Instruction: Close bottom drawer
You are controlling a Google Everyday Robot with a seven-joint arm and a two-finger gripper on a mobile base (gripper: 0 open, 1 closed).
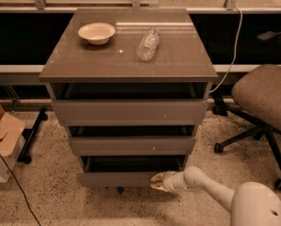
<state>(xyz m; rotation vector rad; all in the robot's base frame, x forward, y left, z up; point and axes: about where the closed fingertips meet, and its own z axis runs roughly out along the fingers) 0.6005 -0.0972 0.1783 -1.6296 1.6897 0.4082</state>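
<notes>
The bottom drawer [117, 178] is the lowest of three in a grey-brown cabinet [128, 60]. It stands slightly pulled out, with a dark gap above its plain front. My gripper [155, 182] is low at the right part of that front, its tips against the drawer face. The white arm [206, 185] reaches in from the lower right. The middle drawer [131, 145] and top drawer [128, 111] sit above it.
A cream bowl [97, 33] and a clear plastic bottle [148, 44] lie on the cabinet top. An office chair [265, 98] stands to the right. A cardboard box [1, 135] and a cable are on the floor at the left.
</notes>
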